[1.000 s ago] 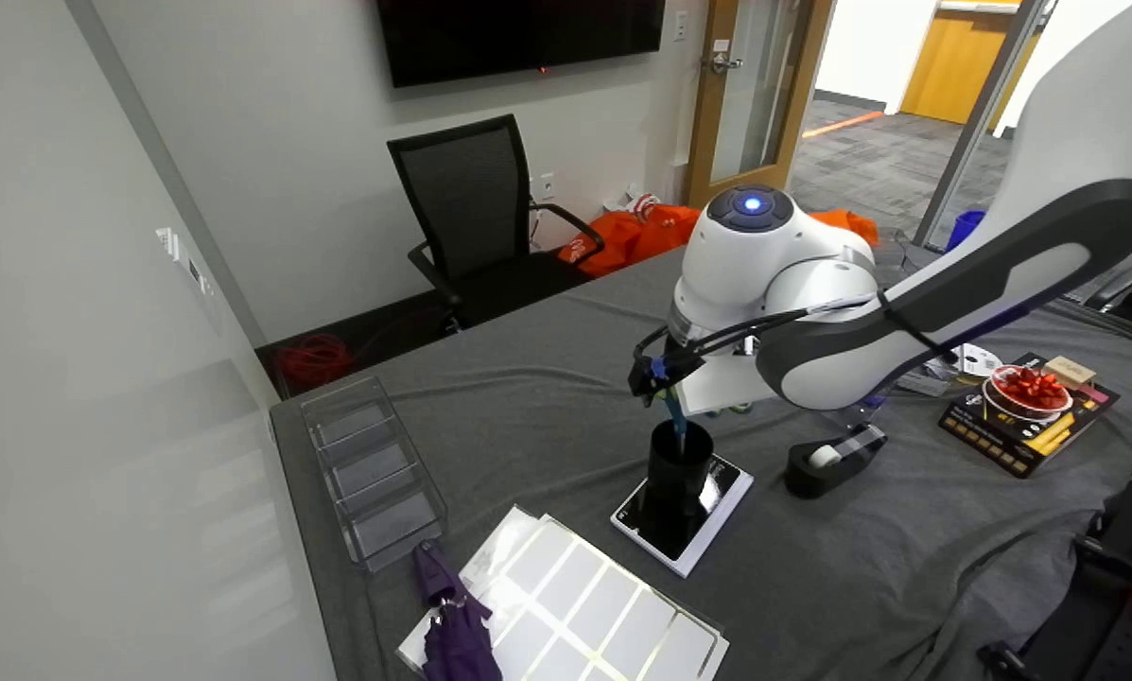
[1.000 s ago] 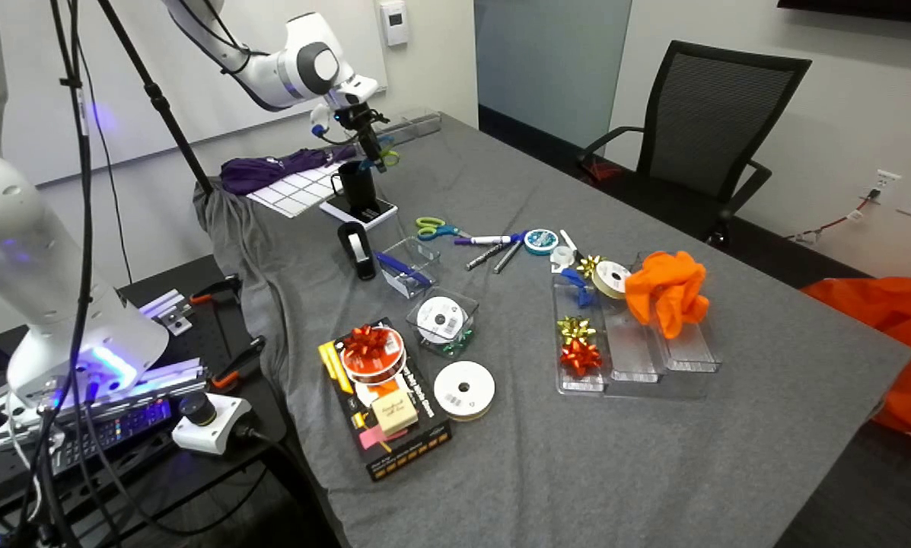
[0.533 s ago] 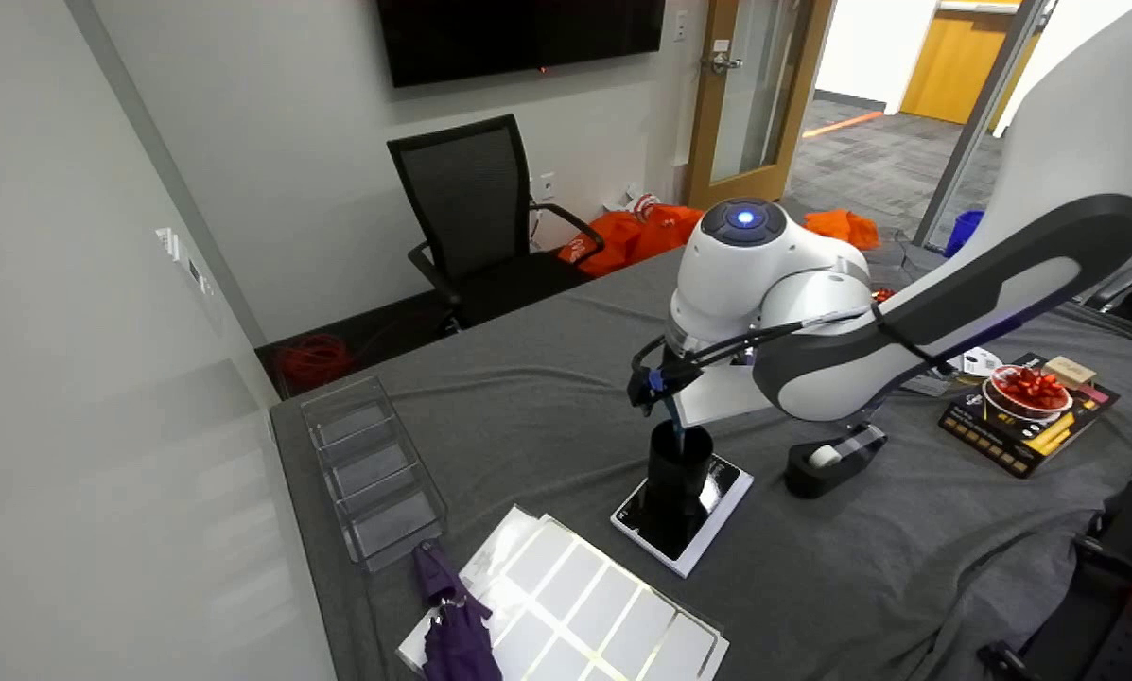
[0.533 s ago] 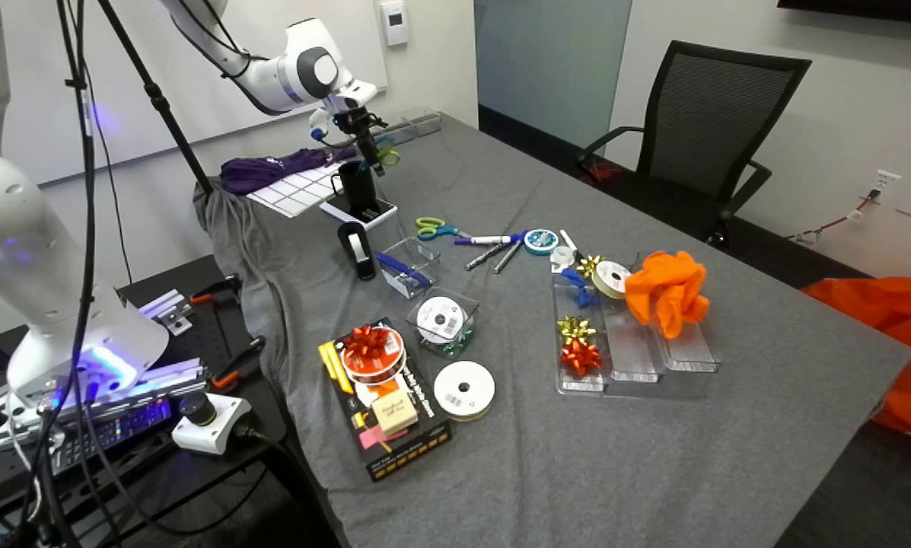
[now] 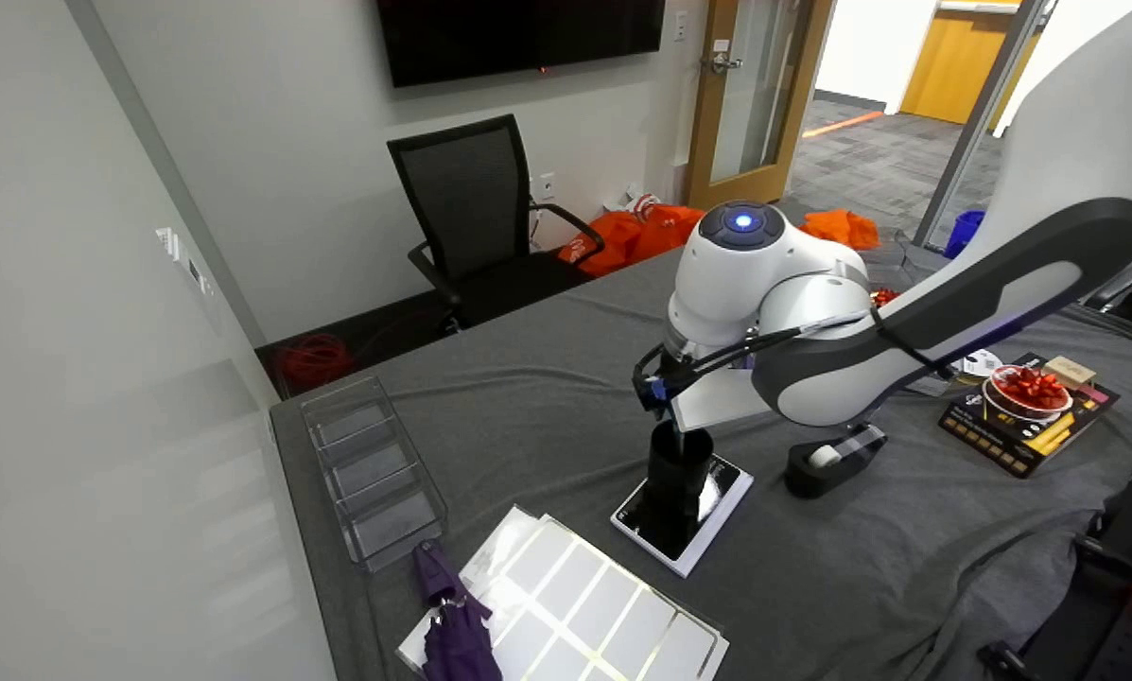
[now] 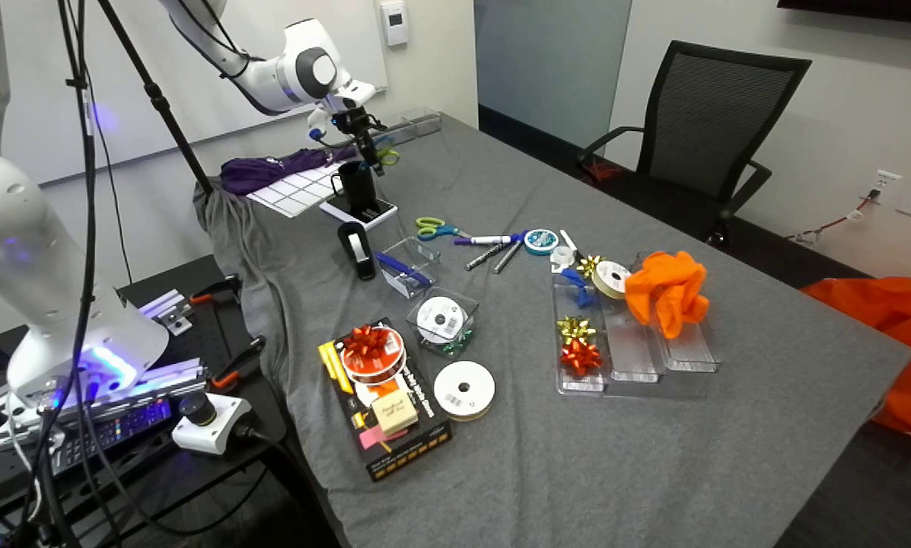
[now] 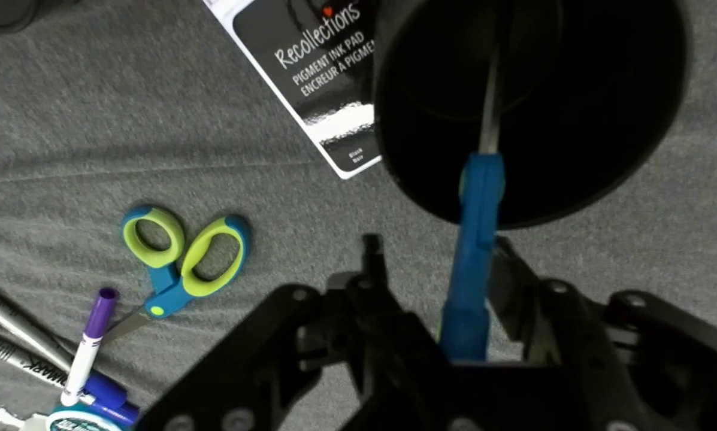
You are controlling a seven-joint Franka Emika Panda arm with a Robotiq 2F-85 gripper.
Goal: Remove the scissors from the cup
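Scissors [image 7: 475,239] stand with their smooth blue handle between the parted jaws of the Robotiq gripper [image 7: 438,246], slim metal blade below them inside the cylindrical black mug [image 5: 675,473]; contact cannot be confirmed, the wrist view being blurred there. White arm [image 5: 1076,123] bends at the wrist, jaws directed downward.

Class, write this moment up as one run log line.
scissors: blade-down in cup; cup: on ink pad; end effector: open, jaws astride scissors; removal: not yet done

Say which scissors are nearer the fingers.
The scissors with blades in the black cup, handle beside the fingers; the other pair lies on gray cloth near the purple-capped marker.
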